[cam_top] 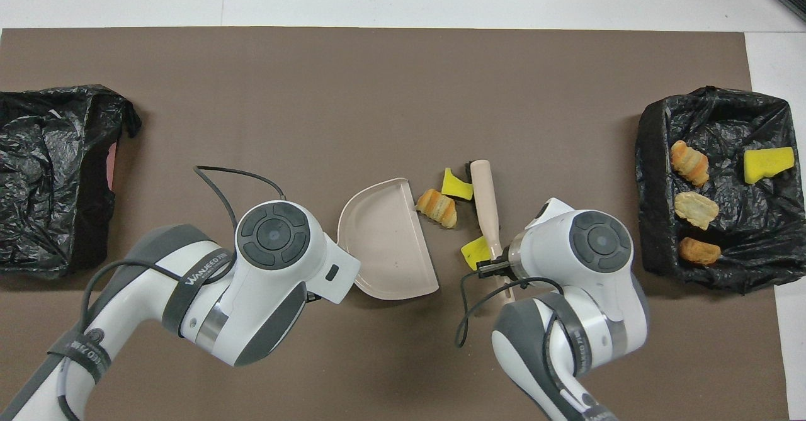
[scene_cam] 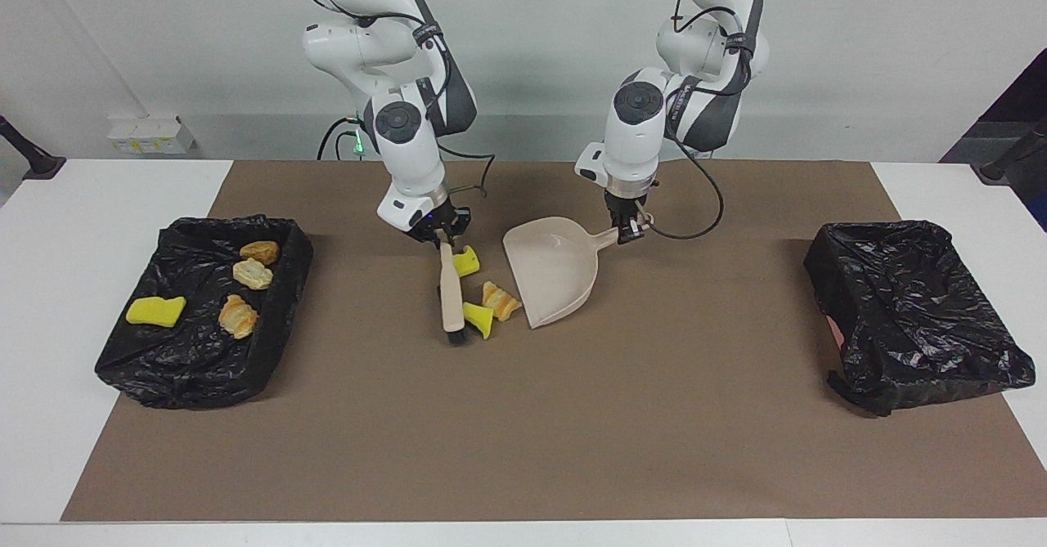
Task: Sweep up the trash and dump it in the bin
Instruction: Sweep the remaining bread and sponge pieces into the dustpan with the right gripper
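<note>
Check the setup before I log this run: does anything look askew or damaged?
The black-lined bin at the left arm's end looks slumped and crumpled, with a pink patch bared on its side. The other bin holds its shape. Nothing else stands out.

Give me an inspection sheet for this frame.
Surface: brown mat on a white table.
Job's things: three trash bits on the mat between brush and dustpan; four in the bin at the right arm's end; the other bin shows none.
Clutter: nothing seen.
Grippers: right gripper holds the brush, left gripper the dustpan handle.
Cables: one loops off each wrist.
Surroundings: white wall, small box.
</note>
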`<act>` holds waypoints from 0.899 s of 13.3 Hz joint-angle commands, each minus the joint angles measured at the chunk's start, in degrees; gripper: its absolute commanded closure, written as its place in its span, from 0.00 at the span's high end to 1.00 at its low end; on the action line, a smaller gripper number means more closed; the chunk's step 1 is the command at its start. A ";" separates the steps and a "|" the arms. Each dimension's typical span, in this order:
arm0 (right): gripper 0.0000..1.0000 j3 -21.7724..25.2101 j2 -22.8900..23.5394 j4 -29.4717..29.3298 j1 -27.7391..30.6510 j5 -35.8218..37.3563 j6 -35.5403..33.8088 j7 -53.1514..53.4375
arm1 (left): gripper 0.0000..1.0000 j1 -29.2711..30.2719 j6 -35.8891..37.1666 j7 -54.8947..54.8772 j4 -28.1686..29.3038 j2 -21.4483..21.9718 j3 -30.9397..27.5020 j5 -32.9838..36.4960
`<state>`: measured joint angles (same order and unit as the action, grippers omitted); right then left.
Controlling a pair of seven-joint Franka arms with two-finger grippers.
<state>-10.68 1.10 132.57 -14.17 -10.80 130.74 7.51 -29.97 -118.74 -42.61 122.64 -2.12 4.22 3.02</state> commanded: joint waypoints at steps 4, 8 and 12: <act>0.00 -0.04 2.06 -4.85 -9.89 -9.66 -2.58 -1.36 | 0.00 -0.96 -2.73 1.57 2.60 1.59 -0.62 0.14; 0.00 0.75 0.84 -11.35 -8.60 -8.98 -15.56 -1.19 | 0.00 -0.88 -2.81 0.17 2.60 1.59 -0.71 0.14; 0.00 0.75 -1.71 -12.25 -2.80 -5.29 -21.83 -0.48 | 0.00 -0.17 -2.29 -10.01 2.43 1.51 -0.88 0.40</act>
<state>-9.64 0.63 120.02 -18.98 -17.94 110.91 7.51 -29.89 -120.02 -48.03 123.21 -2.09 3.77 3.03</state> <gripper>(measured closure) 0.740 0.678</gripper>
